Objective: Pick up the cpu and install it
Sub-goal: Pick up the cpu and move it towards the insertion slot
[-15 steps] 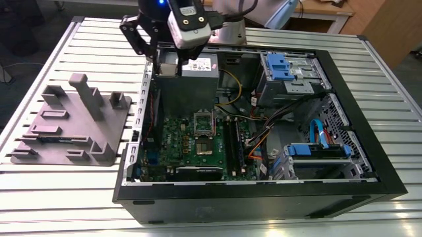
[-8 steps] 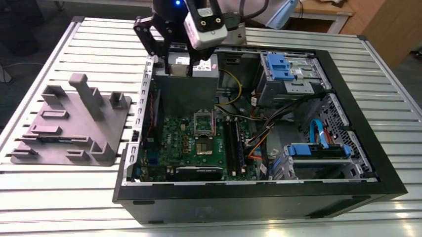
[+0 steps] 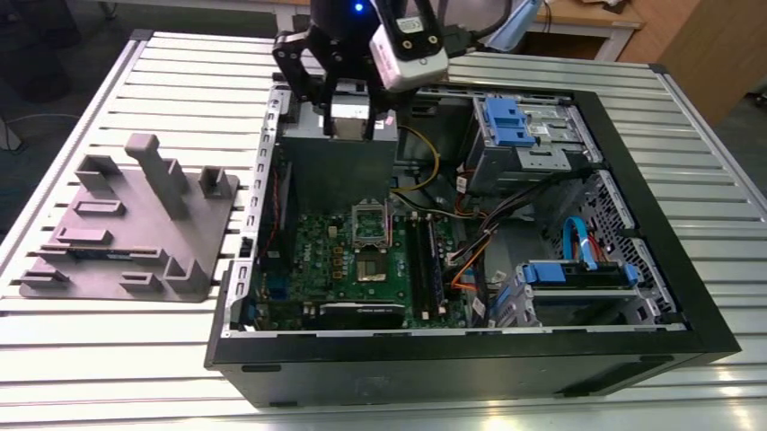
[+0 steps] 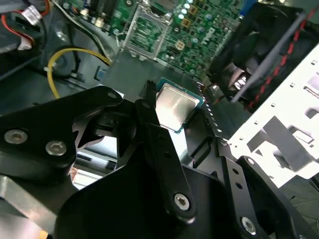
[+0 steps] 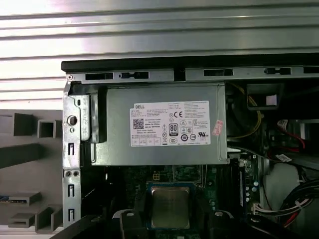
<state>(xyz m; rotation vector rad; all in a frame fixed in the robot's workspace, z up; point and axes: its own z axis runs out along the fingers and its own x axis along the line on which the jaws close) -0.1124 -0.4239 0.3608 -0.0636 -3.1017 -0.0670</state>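
Claw [image 4: 177, 108] clamped on the cpu [image 4: 173, 103]
Fingers pinch the chip's edges, likely keeping it level for the socket [image 4: 144, 35] beyond the claw.

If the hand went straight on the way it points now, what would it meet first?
Probably the grey power supply. The hand, shut on the cpu, hangs above it, short of the green motherboard. Depth is unclear, so it could land near the supply's edge.

White label [image 5: 169, 124] — fine print — sits on the power supply [image 5: 159, 158].
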